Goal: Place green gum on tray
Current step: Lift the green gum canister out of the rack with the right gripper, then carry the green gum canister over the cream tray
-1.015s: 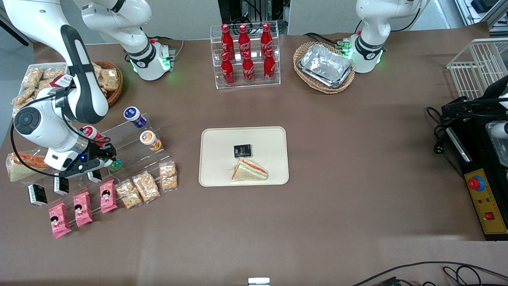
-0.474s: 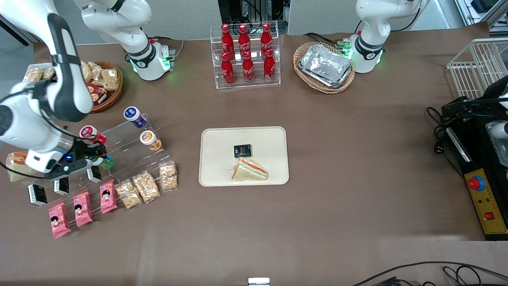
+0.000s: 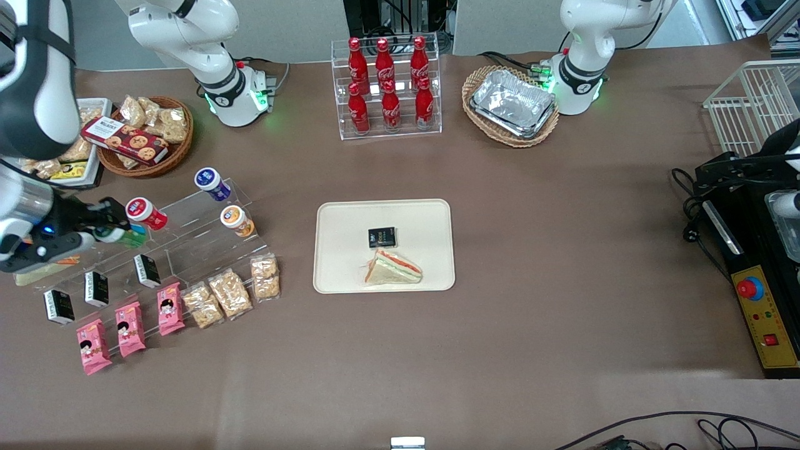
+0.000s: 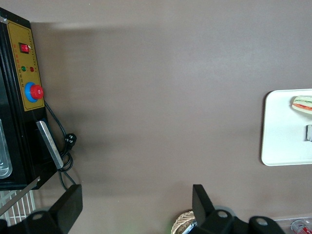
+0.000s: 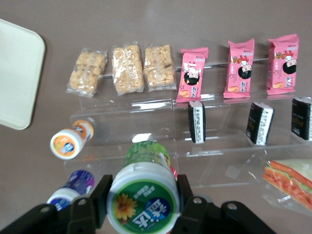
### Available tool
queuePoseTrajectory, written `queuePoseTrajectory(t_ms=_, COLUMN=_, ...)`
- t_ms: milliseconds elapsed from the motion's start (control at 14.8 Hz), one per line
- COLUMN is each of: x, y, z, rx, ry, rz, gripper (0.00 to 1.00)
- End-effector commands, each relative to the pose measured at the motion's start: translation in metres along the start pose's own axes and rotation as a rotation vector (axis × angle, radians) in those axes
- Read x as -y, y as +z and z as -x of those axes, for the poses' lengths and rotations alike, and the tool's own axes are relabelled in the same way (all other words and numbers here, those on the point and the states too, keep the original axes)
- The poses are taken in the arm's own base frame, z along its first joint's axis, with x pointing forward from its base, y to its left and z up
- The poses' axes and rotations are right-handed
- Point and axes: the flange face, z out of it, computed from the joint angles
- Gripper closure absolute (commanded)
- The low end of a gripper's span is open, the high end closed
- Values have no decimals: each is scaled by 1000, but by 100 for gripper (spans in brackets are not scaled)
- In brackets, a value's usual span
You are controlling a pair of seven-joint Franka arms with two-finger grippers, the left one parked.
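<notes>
The pincer [image 3: 119,232] grips the cylindrical, white-capped green gum [image 5: 145,191] above the clear acrylic rack [image 3: 200,232], well apart from the flat cream tray [image 3: 350,219].

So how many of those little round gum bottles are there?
4. The green gum is held in the gripper above the clear stand; red, orange and blue ones lie on its steps.
</notes>
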Motion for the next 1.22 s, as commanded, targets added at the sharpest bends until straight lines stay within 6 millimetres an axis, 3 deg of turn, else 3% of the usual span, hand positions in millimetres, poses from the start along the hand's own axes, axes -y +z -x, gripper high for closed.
queuePoseTrajectory(t_ms=0, x=11, y=-41, z=0, rx=30, ry=10, rz=-8, gripper=65)
queuePoseTrajectory(t_ms=406, x=115, y=-47, z=-28, rx=42, ry=164, rz=-64, gripper=65)
queuePoseTrajectory(t_ms=609, x=170, y=-30, z=-47, rx=62, ry=261, rz=-96, gripper=65)
queuePoseTrajectory(t_ms=880, x=260, y=15, z=-80, rx=36, ry=332, rz=-74, gripper=65)
queuePoseTrajectory(t_ms=1150, x=311, y=84, z=-85, rx=-5, ry=380, rz=-73, gripper=65)
